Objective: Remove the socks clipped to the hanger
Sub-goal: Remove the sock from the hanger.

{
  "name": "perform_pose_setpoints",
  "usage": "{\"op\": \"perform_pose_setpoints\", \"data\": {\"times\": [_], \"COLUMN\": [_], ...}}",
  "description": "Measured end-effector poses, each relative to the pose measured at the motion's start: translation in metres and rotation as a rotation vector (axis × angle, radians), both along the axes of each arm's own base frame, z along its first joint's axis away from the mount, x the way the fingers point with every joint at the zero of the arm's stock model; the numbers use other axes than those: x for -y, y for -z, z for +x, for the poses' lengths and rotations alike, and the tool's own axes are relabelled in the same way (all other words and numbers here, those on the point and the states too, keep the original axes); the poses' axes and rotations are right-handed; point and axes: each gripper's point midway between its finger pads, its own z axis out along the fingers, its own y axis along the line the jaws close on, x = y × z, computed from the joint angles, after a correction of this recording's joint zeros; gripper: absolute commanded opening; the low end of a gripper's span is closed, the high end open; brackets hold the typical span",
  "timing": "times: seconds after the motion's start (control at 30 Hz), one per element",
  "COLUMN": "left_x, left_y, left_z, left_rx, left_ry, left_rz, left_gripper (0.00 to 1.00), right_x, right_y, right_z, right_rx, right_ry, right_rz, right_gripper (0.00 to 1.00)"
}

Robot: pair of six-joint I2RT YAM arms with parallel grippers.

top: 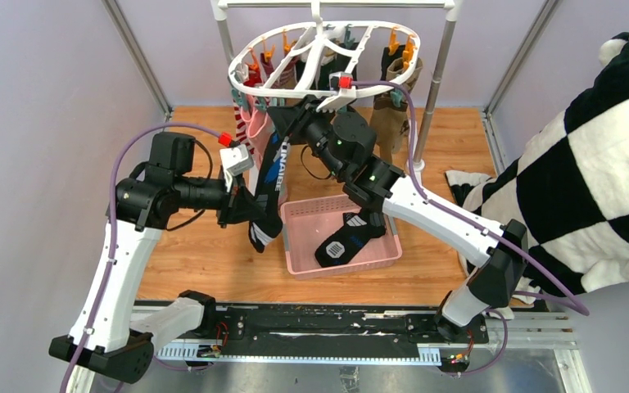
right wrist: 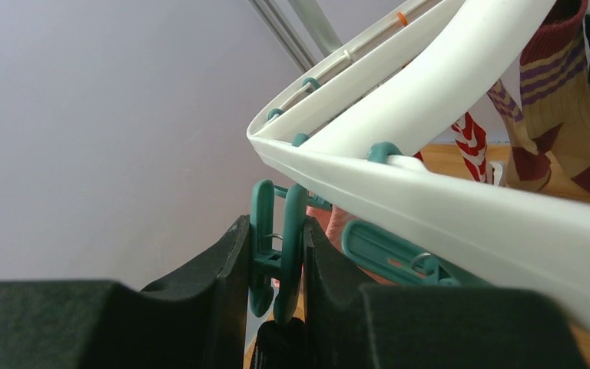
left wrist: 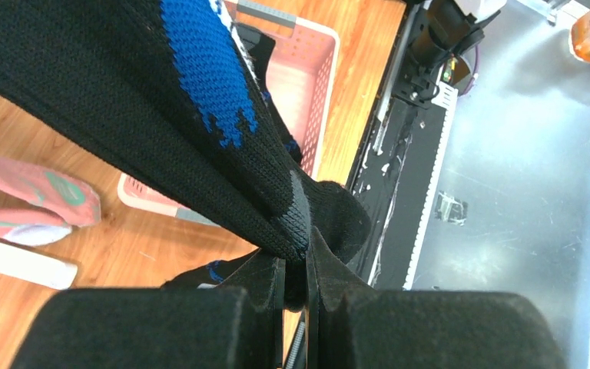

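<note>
The white oval hanger (top: 319, 57) hangs at the back with several socks (top: 389, 115) clipped to it. A long black sock with blue and white lettering (top: 272, 168) hangs from its near left rim. My left gripper (top: 251, 211) is shut on that sock's lower part; in the left wrist view the sock (left wrist: 200, 115) runs taut into the closed jaws of that gripper (left wrist: 299, 257). My right gripper (top: 280, 113) is shut on the teal clip (right wrist: 280, 246) that holds this sock, under the hanger rim (right wrist: 445, 200). The black sock top (right wrist: 284, 346) shows just below the clip.
A pink slotted basket (top: 307, 258) sits on the wooden floor below, with a black sock (top: 346, 237) in it. A large black-and-white checked cloth (top: 590, 164) lies at the right. The grey rack pole (top: 436, 82) stands behind the hanger. Purple walls close both sides.
</note>
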Motion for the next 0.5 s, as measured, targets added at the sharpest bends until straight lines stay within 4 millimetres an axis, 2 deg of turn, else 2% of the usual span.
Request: {"op": "perform_pose_setpoints", "data": {"times": [0.1, 0.13, 0.17, 0.27, 0.3, 0.37, 0.5], "left_x": [-0.003, -0.004, -0.005, -0.007, -0.008, -0.010, -0.014], "left_y": [0.007, 0.010, 0.012, 0.017, 0.018, 0.024, 0.033], "left_z": [-0.004, -0.006, -0.007, -0.008, -0.008, -0.010, -0.012], "left_rx": [0.010, 0.013, 0.017, 0.028, 0.028, 0.007, -0.020], "left_ry": [-0.006, -0.008, -0.010, -0.016, -0.018, -0.023, -0.036], "left_rz": [0.008, 0.011, 0.015, 0.026, 0.031, 0.046, 0.077], "left_gripper": [0.01, 0.01, 0.01, 0.01, 0.01, 0.01, 0.01], "right_x": [0.000, 0.000, -0.001, -0.002, -0.003, -0.002, 0.003], "right_y": [0.006, 0.009, 0.012, 0.015, 0.014, 0.011, 0.014], "right_z": [0.001, 0.001, 0.000, 0.000, -0.002, -0.002, -0.007], "right_rx": [-0.004, -0.007, -0.009, -0.010, -0.008, 0.000, 0.008], "right_ry": [-0.017, -0.021, -0.028, -0.042, -0.051, -0.064, -0.087], "right_rz": [-0.012, -0.018, -0.023, -0.031, -0.030, -0.031, -0.080], "right_gripper": [0.05, 0.09, 0.16, 0.66, 0.76, 0.89, 0.96]}}
